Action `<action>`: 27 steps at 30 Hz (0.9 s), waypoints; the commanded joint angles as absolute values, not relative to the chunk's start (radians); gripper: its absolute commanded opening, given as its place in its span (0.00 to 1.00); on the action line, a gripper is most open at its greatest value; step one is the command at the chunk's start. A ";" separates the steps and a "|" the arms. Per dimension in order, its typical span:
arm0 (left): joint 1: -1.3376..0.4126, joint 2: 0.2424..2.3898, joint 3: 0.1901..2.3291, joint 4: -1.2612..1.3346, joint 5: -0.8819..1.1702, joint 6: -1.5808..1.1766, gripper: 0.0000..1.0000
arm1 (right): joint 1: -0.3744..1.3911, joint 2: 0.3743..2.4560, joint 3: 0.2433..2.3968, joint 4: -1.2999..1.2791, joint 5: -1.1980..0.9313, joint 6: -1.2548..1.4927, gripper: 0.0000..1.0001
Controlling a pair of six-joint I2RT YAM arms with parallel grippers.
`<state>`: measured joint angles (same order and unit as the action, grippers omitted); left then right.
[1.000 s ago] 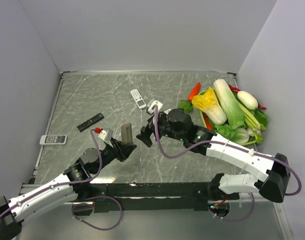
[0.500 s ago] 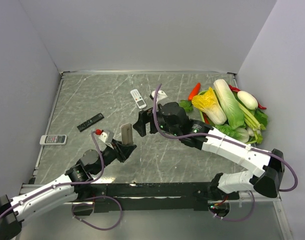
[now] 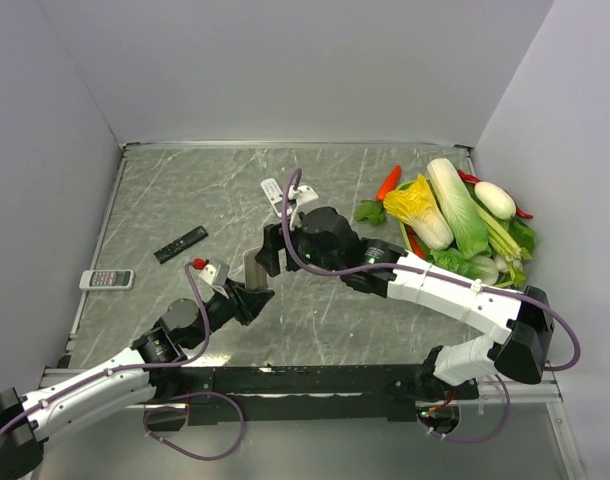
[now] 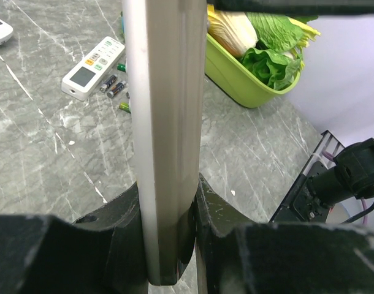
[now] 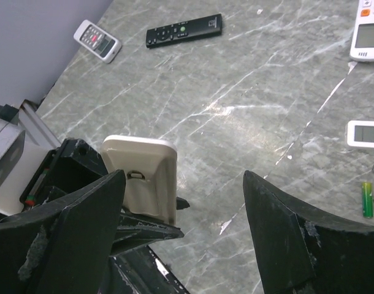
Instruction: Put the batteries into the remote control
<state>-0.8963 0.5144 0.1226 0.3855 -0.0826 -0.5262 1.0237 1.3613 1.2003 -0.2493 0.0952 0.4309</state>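
Remote control, grey-beige plastic rectangle [image 3: 252,266], stands clamped in our left gripper [image 3: 247,295]; our right gripper [image 3: 269,250], wide open beside it, may bump and tilt it.

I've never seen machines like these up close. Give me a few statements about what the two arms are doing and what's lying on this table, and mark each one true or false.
1. The left end effector is clamped on the grey-beige remote control. True.
2. The right end effector is shut on a battery. False: its fingers are spread wide with nothing visible between them.
3. Loose batteries lie on the table beside a white remote. True.
4. The black remote sits in the green basket. False: it lies on the table, and the basket holds vegetables.
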 commanded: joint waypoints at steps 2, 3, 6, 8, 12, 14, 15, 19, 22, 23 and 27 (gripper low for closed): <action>-0.897 0.503 0.143 0.445 -0.066 -0.532 0.01 | 1.038 1.353 1.229 -0.198 0.114 0.371 0.83; -0.897 0.499 0.143 0.445 -0.066 -0.535 0.01 | 1.039 1.345 1.220 -0.184 0.101 0.361 0.83; -0.899 0.491 0.137 0.448 -0.067 -0.541 0.01 | 1.037 1.336 1.218 -0.190 0.089 0.341 0.80; -0.899 0.494 0.138 0.448 -0.066 -0.545 0.01 | 1.038 1.335 1.216 -0.190 0.089 0.344 0.77; -0.899 0.499 0.153 0.420 -0.078 -0.563 0.01 | 1.039 1.313 1.187 -0.134 -0.015 0.252 0.69; -0.897 0.509 0.176 0.379 -0.083 -0.574 0.01 | 1.045 1.292 1.160 -0.112 -0.096 0.149 0.70; -0.897 0.512 0.186 0.365 -0.086 -0.577 0.01 | 1.051 1.290 1.166 -0.147 -0.124 0.035 0.70; -0.899 0.531 0.225 0.310 -0.086 -0.591 0.01 | 1.072 1.315 1.276 -0.369 -0.133 -0.204 0.74; -0.897 0.554 0.256 0.269 -0.081 -0.586 0.01 | 1.083 1.309 1.286 -0.459 -0.193 -0.372 0.76; -0.899 0.560 0.265 0.258 -0.081 -0.584 0.01 | 1.088 1.302 1.257 -0.442 -0.199 -0.458 0.77; -0.899 0.594 0.317 0.184 -0.092 -0.581 0.01 | 1.126 1.282 1.230 -0.425 -0.184 -0.604 0.78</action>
<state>-0.8963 0.5716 0.2386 0.2337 -0.0772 -0.5728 1.0916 1.3289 1.2335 -0.3962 -0.1616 -0.3527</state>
